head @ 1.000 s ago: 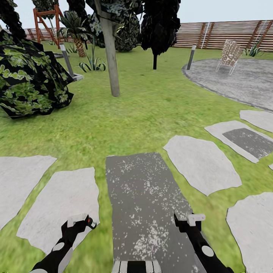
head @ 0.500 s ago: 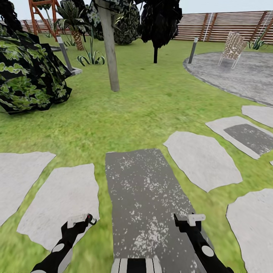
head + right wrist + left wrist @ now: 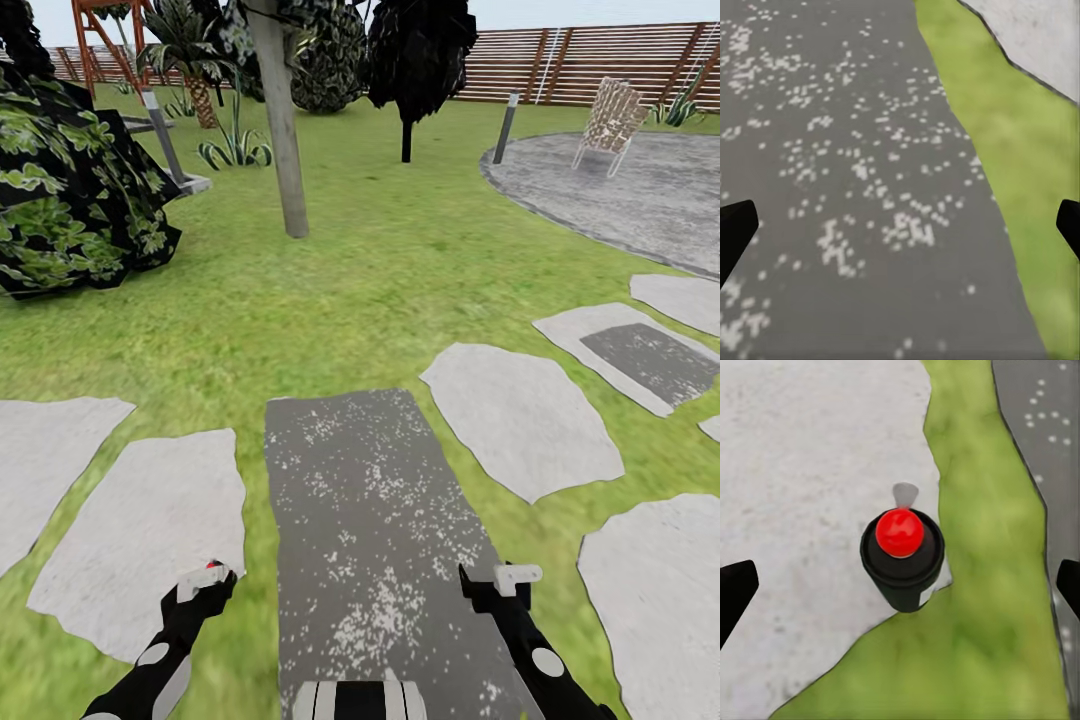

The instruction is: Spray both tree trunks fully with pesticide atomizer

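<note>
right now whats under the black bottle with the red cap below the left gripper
The atomizer stands on the edge of a pale stepping stone, beside a grass strip. Its own body covers the ground directly beneath its base.

The head view looks forward and down from above both arms, taking in the dark slab point(image 3: 375, 540) at lower centre, the lawn point(image 3: 380, 270) beyond, and the fence point(image 3: 600, 62) along the top edge. The left wrist view looks steeply down, close to the ground, at a pale paving stone point(image 3: 810, 510) and a grass strip point(image 3: 979, 607). The right wrist view looks down, equally close, at the dark slab point(image 3: 847, 187). Both wrist views share that slab with the head view.
</note>
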Tool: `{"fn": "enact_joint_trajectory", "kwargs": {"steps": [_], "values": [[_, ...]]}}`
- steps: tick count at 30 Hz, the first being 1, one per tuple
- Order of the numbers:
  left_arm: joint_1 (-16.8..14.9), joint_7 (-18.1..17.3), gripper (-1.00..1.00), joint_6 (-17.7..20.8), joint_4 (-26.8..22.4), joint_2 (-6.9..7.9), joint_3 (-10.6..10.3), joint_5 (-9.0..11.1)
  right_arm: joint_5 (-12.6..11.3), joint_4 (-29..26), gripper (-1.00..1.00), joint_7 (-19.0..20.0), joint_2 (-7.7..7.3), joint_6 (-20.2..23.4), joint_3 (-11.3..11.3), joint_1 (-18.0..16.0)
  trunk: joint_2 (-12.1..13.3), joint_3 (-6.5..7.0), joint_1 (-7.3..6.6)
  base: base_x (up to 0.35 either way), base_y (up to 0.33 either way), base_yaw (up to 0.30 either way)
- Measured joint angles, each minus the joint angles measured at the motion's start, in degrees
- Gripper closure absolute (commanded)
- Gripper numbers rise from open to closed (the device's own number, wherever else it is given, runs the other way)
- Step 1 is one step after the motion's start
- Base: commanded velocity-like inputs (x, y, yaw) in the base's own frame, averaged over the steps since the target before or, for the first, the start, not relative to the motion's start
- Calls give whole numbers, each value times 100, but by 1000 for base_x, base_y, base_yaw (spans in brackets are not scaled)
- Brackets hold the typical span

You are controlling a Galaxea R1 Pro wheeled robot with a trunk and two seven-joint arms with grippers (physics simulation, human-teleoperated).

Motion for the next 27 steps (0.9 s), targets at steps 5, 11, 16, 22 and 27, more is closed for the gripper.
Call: {"fn": "enact_joint_trajectory", "kwargs": {"steps": [5,11,16,22,27], "values": [[0,0,-100,0,0,-3,-2,-6,0,3,-100,-3,0,-1,0,0,-1,-22,3,0,-3,0],[0,-3,-100,-7,0,-4,-23,-7,0,5,-100,-15,0,0,0,0,-1,-44,3,0,0,0],[1,-4,-100,-10,0,0,-34,-7,0,4,-100,-22,0,0,-3,0,-4,-128,8,0,0,0],[51,-6,-100,-470,32,4,-42,-6,0,3,-100,-24,0,0,-8,0,-12,-315,24,0,0,0],[102,-4,-100,-645,110,4,-43,-7,0,3,-100,-24,0,0,-8,0,-19,-471,36,0,0,0]]}}
